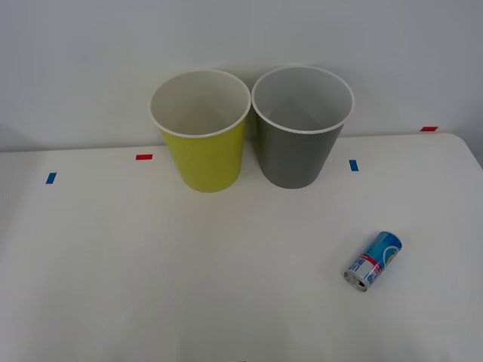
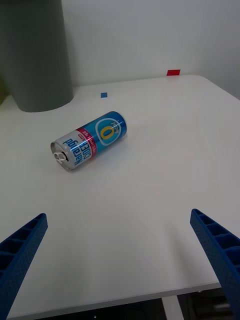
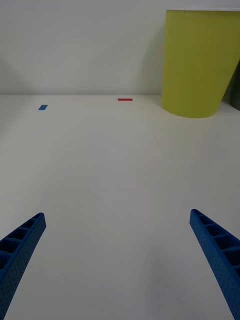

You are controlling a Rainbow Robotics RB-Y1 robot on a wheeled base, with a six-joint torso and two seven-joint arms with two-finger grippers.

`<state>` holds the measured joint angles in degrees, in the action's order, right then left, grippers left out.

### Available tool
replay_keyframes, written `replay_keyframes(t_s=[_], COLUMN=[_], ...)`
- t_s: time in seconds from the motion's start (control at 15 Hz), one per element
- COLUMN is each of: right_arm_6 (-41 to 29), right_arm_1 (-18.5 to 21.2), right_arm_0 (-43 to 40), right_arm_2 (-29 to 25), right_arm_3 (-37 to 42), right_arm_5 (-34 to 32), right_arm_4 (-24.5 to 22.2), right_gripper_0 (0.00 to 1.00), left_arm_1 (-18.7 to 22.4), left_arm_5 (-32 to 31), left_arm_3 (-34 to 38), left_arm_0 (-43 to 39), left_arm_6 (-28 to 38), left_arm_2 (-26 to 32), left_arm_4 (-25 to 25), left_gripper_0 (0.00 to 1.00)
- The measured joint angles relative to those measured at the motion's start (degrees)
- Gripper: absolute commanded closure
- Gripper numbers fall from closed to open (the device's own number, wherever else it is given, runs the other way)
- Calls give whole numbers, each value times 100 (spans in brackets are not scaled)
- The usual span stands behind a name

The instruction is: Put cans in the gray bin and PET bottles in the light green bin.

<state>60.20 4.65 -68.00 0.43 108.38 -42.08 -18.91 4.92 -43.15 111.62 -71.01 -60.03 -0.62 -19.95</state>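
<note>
One small can lies on its side on the white table, toward the robot's right and well in front of the bins. The right gripper hangs over the table's near edge with its blue fingers spread wide apart, the can ahead of them and untouched. It is light blue and white with blue lettering and a red band, its silver pull-tab end facing the robot. Behind it, the gray bin and light green bin stand upright, nearly touching, against a plain white wall. The left gripper, fingers likewise parted, hovers over bare table short of the green bin. Small red and blue tape marks dot the tabletop.
</note>
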Motion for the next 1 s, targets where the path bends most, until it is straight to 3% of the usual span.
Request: replay_keyframes(t_s=[0.4,1.0], right_arm_6=[-51,-75], right_arm_1=[167,592], right_arm_0=[131,289], right_arm_2=[-86,472], right_arm_3=[409,2593], right_arm_5=[292,3824], right_arm_4=[90,438], right_gripper_0=[0,0], left_arm_1=[0,0], left_arm_5=[0,0], left_arm_3=[0,0], left_arm_0=[0,0], left_arm_6=[0,0], left_arm_2=[0,0], left_arm_4=[0,0], left_gripper_0=[0,0])
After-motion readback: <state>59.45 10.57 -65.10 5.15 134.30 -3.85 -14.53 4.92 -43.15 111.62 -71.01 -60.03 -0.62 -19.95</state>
